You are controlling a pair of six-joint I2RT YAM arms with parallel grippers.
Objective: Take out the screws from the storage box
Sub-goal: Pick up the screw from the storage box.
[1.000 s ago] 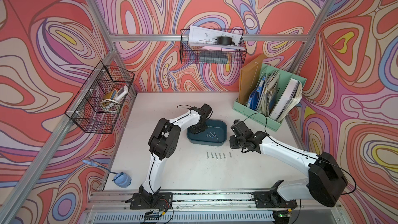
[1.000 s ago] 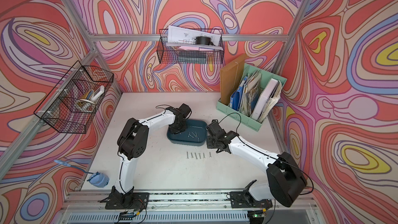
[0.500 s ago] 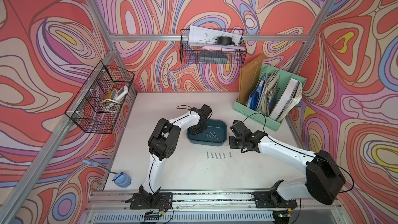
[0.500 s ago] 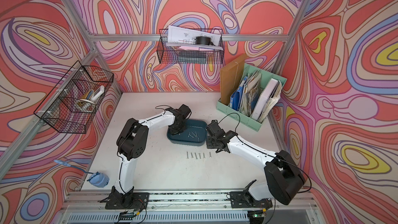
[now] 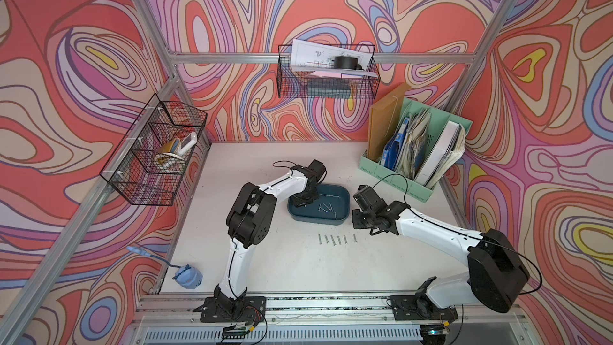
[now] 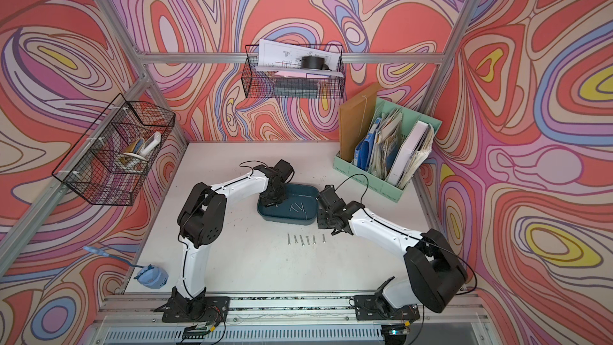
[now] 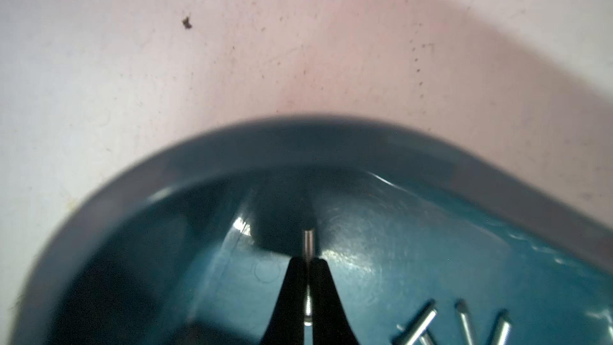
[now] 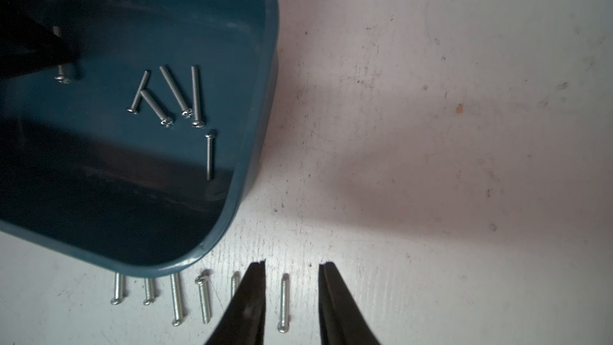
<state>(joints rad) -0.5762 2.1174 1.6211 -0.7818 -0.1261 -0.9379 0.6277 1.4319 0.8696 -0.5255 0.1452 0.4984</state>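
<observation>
L gripper (image 7: 308,262) clamped on one screw (image 7: 308,243) inside storage box (image 7: 232,147), near a rounded corner. Screw's long axis runs along the fingers: plain end pokes past the tips, head back betw. them. L arm: elbow up, wrist bent down into box. Five loose screws (image 8: 175,94) lie back toward its wrist, off to one side. R gripper (image 8: 292,265) parted, empty, low over table (image 8: 431,94) just beside box. Row of screws (image 8: 203,300) lies under it, parallel to its fingers.

No legible text or labels

Left arm (image 5: 282,185) over teal storage box (image 5: 318,221), screws (image 5: 338,241) rowed on table (image 5: 298,270)
</observation>
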